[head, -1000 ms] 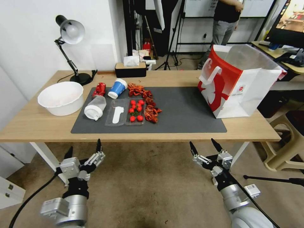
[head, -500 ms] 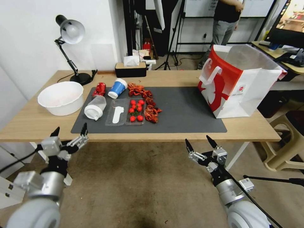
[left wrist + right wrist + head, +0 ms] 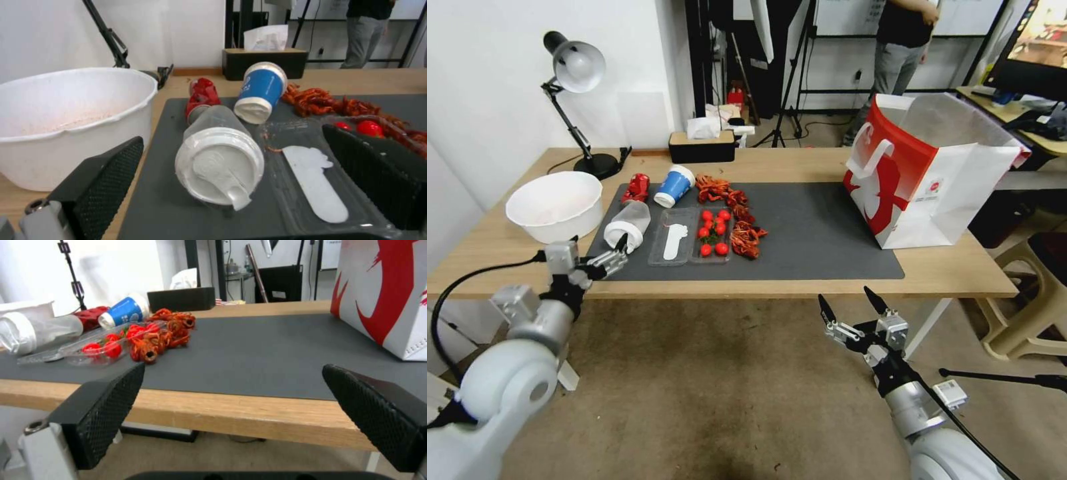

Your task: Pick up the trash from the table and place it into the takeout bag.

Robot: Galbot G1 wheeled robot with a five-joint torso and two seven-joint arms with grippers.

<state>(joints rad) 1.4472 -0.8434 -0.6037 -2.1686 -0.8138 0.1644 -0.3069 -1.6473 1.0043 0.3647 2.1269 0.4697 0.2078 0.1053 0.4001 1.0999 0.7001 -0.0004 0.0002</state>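
Note:
Three pieces of trash lie on the dark mat (image 3: 820, 233) of the table (image 3: 494, 253): a translucent white-lidded cup (image 3: 627, 227) on its side, a blue paper cup (image 3: 674, 185) and a crushed red can (image 3: 636, 188). My left gripper (image 3: 597, 248) is open at the table's front left edge, just short of the lidded cup (image 3: 218, 160), whose lid faces it between the two fingers (image 3: 106, 180). The takeout bag (image 3: 930, 170) stands open at the table's right end. My right gripper (image 3: 846, 298) is held open in front of the front edge, facing the mat (image 3: 267, 346).
A large white bowl (image 3: 555, 205) sits left of the mat, close to my left gripper. A clear tray of cherry tomatoes (image 3: 694, 237) and red crayfish shells (image 3: 737, 217) lie mid-mat. A desk lamp (image 3: 577, 100) and tissue box (image 3: 702, 145) stand at the back.
My left arm has swung forward from in front of the table to the front edge, bringing its open gripper up to the lidded cup. The right gripper has barely shifted.

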